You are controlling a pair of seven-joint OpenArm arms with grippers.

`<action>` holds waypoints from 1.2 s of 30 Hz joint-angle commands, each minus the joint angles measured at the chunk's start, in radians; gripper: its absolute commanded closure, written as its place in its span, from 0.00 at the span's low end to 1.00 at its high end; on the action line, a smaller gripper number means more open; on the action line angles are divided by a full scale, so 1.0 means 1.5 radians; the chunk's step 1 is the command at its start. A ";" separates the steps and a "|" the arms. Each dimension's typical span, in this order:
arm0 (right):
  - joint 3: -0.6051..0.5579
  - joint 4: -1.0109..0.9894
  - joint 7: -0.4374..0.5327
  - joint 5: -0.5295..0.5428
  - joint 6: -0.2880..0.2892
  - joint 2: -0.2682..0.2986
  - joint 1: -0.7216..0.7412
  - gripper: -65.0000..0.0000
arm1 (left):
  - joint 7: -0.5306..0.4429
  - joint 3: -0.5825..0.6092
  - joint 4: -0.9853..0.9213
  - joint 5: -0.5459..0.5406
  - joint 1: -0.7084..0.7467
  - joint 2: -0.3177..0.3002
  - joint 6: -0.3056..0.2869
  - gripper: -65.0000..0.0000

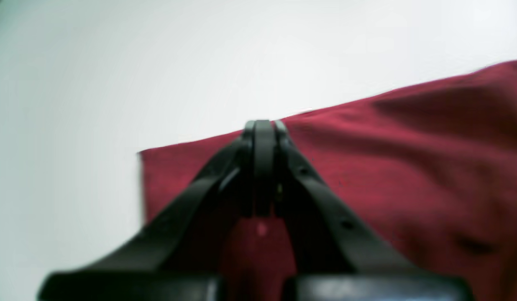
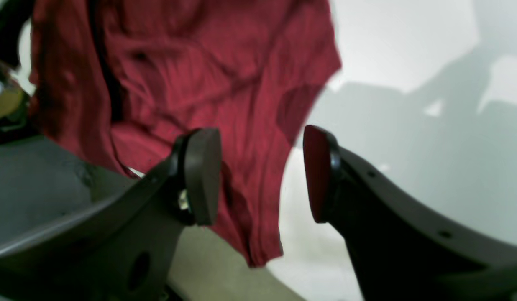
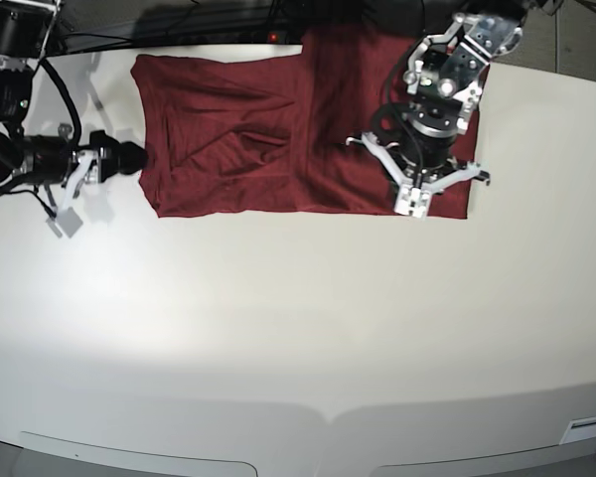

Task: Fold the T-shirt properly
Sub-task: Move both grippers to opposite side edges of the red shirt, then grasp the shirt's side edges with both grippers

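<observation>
The T-shirt (image 3: 278, 139) is spread on the desk (image 3: 298, 328); no writing is seen on it. The left hand (image 1: 262, 125) is closed above its edge. The right hand (image 2: 262, 175) is held open at its side, gripping nothing.

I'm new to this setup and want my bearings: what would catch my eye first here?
The dark red T-shirt stands out, spread across the far half of the pale table with a fold already laid over its middle. The left gripper sits shut at the shirt's near edge on the base view's right. The right gripper stands open at the shirt's opposite end, holding nothing.
</observation>
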 commanded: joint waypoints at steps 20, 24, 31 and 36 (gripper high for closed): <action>0.004 0.010 0.005 -0.027 0.003 -0.007 -0.051 0.52 | 0.078 -0.471 0.013 -0.427 0.113 -0.010 -0.499 1.00; -0.002 0.010 0.009 -0.080 0.003 -0.031 -0.051 0.52 | 0.095 -0.501 0.013 -0.503 0.130 -0.010 -0.535 1.00; -0.083 0.010 0.033 -0.147 0.003 -0.048 -0.051 0.52 | 0.168 -0.504 0.013 -0.538 0.134 -0.010 -0.537 1.00; -0.163 0.010 0.039 -0.147 0.003 -0.049 -0.051 0.52 | 0.181 -0.504 0.013 -0.561 0.134 -0.010 -0.537 1.00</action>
